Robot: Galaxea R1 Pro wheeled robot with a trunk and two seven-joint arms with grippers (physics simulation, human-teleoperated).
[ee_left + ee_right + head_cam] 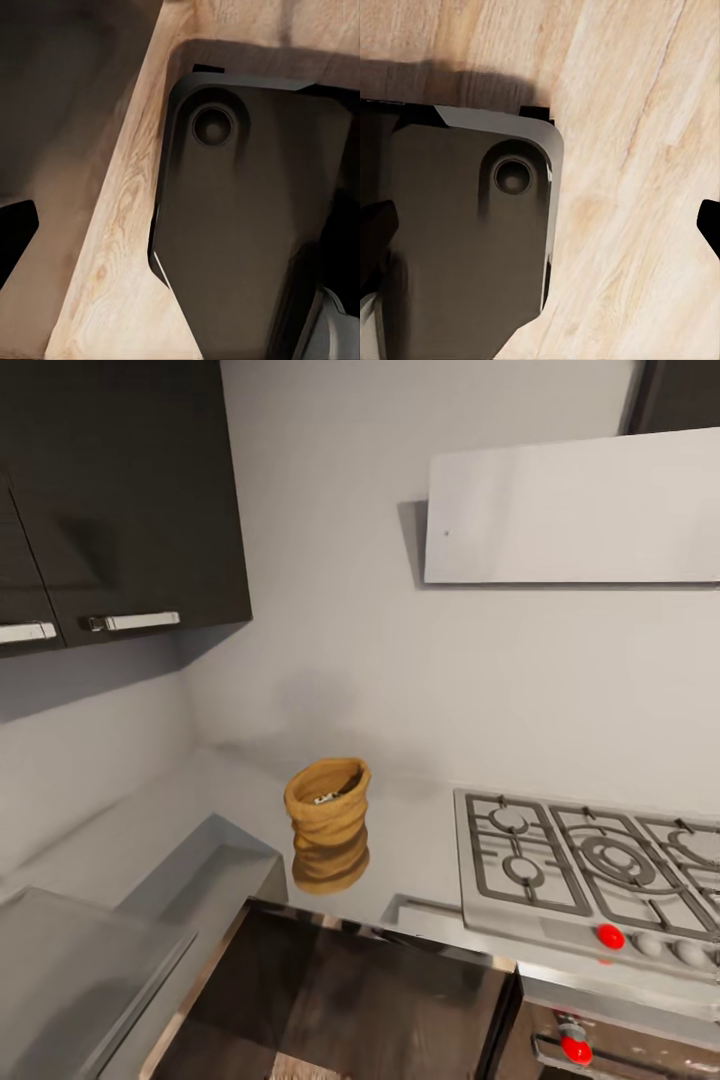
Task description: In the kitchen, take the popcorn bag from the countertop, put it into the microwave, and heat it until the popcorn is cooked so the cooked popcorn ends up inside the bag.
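Note:
The popcorn bag (328, 815), a tan wrinkly sack with a rolled rim, stands upright and open on the grey shiny countertop (420, 850), near the back wall and left of the hob. A few pale bits of popcorn (327, 797) show inside its mouth. The microwave is out of view. In the right wrist view my right gripper (547, 240) is open, its dark fingertips (375, 232) far apart over wooden floor. In the left wrist view my left gripper (180, 240) also looks open, with one dark fingertip (15, 232) at the frame's edge. Both grippers hang low, far from the bag.
A steel gas hob (590, 860) with one red knob lies right of the bag, under a pale hood (570, 510). Dark wall cabinets (120, 490) hang at upper left. The countertop turns a corner at left. Below each wrist camera, my dark base (465, 247) sits on the wooden floor (630, 150).

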